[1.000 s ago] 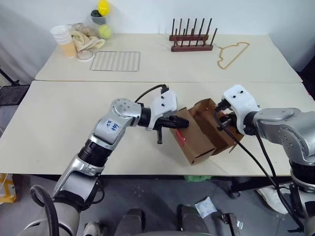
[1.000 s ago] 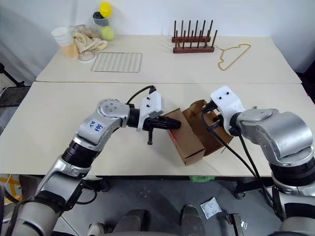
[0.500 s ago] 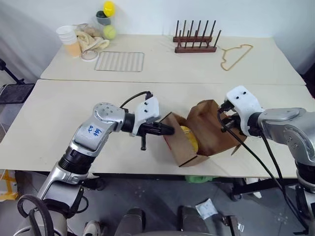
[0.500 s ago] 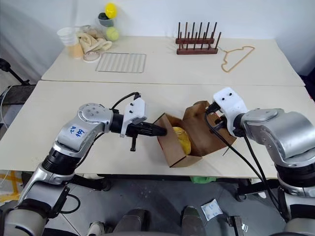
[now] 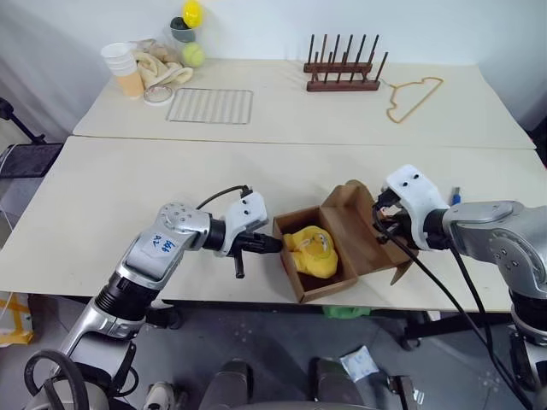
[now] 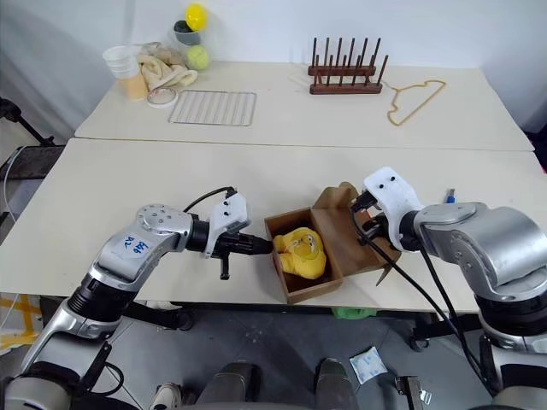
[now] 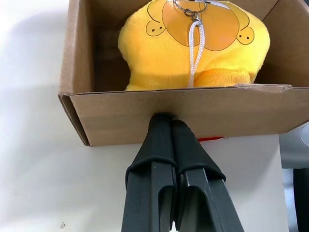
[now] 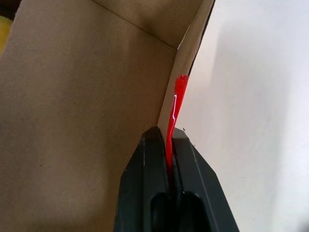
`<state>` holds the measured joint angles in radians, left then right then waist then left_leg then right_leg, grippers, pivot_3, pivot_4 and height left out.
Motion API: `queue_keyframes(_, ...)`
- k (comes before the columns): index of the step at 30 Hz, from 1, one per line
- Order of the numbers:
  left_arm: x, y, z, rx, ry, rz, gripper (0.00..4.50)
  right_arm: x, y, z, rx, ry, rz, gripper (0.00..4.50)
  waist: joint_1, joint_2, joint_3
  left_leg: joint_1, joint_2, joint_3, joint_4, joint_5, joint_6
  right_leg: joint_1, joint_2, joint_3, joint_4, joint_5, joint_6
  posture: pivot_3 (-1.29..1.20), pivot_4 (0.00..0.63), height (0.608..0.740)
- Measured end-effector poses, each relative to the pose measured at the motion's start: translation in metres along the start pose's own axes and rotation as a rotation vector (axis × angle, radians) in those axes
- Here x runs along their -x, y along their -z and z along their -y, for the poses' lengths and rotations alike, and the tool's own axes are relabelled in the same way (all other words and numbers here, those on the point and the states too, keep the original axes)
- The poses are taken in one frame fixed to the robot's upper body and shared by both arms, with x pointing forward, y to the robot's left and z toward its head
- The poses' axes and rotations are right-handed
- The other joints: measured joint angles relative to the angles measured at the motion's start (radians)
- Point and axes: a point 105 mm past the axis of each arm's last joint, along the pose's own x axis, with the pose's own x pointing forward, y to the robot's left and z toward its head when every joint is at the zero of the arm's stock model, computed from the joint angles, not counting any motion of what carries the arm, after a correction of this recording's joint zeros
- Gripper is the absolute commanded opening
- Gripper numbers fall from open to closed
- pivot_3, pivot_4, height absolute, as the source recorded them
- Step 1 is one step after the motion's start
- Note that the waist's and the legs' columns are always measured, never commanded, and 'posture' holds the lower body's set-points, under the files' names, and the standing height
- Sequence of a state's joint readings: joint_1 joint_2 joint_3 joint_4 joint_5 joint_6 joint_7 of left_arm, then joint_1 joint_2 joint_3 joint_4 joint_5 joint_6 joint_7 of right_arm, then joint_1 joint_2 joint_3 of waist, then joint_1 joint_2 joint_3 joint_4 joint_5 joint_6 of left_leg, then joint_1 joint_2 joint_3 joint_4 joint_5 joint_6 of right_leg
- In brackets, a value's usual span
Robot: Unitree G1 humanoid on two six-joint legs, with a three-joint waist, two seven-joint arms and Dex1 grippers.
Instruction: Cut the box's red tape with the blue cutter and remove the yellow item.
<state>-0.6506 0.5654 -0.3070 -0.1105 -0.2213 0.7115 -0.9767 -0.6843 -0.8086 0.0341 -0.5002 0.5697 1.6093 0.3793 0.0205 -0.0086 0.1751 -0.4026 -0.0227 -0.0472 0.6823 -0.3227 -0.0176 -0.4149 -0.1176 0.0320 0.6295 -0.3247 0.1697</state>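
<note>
The brown box [image 5: 357,248] lies open near the table's front edge, its lid flap spread out to the right. The yellow item [image 5: 312,250], a soft plush with a cord and ring, rests inside it. My left gripper [image 7: 166,118] is shut, its tips pressed against the outside of the box's left wall [image 7: 183,113]. My right gripper [image 8: 165,133] is shut on the edge of the lid flap, with a strip of red tape [image 8: 177,96] between its fingers. A scrap of red tape [image 7: 210,139] shows under the left wall. A small blue object, perhaps the blue cutter [image 5: 454,198], lies beyond the right hand.
On the far table stand a wooden peg rack [image 5: 342,73], a thin yellow hanger [image 5: 410,96], a wire grid [image 5: 209,105], and cups with cloths [image 5: 128,68] beside a jar with balls [image 5: 188,34]. The box sits close to the front table edge [image 5: 256,299].
The box has gone from partly open and tilted to lying open, and the yellow item has come into sight. My left gripper moved left and down. The right gripper barely shifted.
</note>
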Motion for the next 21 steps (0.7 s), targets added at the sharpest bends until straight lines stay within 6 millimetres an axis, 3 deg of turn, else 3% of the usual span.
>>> queue_keyframes(2, 0.001, 0.001, -0.002, 0.01, -0.021, 0.007, 0.0, -0.002, 0.0, -0.001, -0.004, -0.001, 0.003, 0.03, 0.0, 0.0, 0.0, 0.0, 0.0, 0.0, 0.0, 0.0, 0.0, 0.0, 0.0, 0.0, 0.0, 0.0, 0.0, 0.0, 0.15, 0.74)
queue_keyframes(3, 0.001, 0.002, -0.003, 0.016, -0.026, 0.01, 0.0, -0.002, 0.0, -0.001, -0.007, 0.001, 0.003, 0.22, 0.0, 0.0, 0.0, 0.0, 0.0, 0.0, 0.0, 0.0, 0.0, 0.0, 0.0, 0.0, 0.0, 0.0, 0.0, 0.0, 0.15, 0.74)
queue_keyframes(6, 0.003, 0.004, -0.005, 0.046, -0.054, 0.021, 0.6, -0.005, 0.003, -0.003, -0.037, -0.012, 0.011, 1.0, 0.0, 0.0, 0.0, 0.0, 0.0, 0.0, 0.0, 0.0, 0.0, 0.0, 0.0, 0.0, 0.001, 0.0, 0.0, 0.0, 0.15, 0.74)
queue_keyframes(8, 0.005, 0.005, -0.009, 0.053, -0.081, 0.031, 1.16, -0.006, 0.005, -0.005, -0.061, -0.035, 0.021, 1.65, 0.0, 0.0, 0.0, 0.0, 0.0, 0.0, 0.0, 0.0, 0.0, -0.001, 0.0, 0.0, 0.001, 0.0, 0.0, 0.0, 0.15, 0.74)
queue_keyframes(11, 0.013, 0.0, -0.016, 0.044, -0.119, 0.08, 2.07, 0.002, 0.001, 0.009, -0.065, -0.019, 0.076, 2.7, 0.0, 0.0, 0.0, 0.0, 0.0, 0.001, 0.0, 0.0, 0.0, -0.001, 0.0, 0.0, 0.0, 0.0, 0.0, 0.0, 0.15, 0.74)
queue_keyframes(16, 0.051, 0.006, -0.034, 0.044, -0.192, 0.11, 3.6, 0.025, -0.009, 0.03, 0.006, -0.05, 0.22, 4.43, -0.002, 0.0, 0.0, 0.0, 0.0, 0.003, -0.001, 0.0, 0.0, -0.001, 0.0, 0.0, 0.0, 0.0, 0.0, 0.0, 0.15, 0.74)
queue_keyframes(19, 0.083, 0.028, -0.031, 0.04, -0.195, 0.072, 4.48, 0.04, -0.015, 0.033, 0.057, -0.153, 0.374, 4.5, -0.021, 0.0, 0.0, 0.0, 0.001, 0.003, -0.003, 0.0, 0.0, -0.001, 0.001, 0.0, -0.001, 0.0, 0.0, 0.0, 0.15, 0.74)
queue_keyframes(21, 0.108, 0.045, -0.029, 0.063, -0.223, 0.061, 4.48, 0.057, -0.02, 0.038, 0.088, -0.223, 0.521, 4.5, -0.026, 0.0, 0.0, 0.001, 0.001, 0.003, -0.003, 0.0, 0.0, -0.001, 0.001, 0.0, -0.001, 0.0, 0.0, 0.0, 0.15, 0.74)
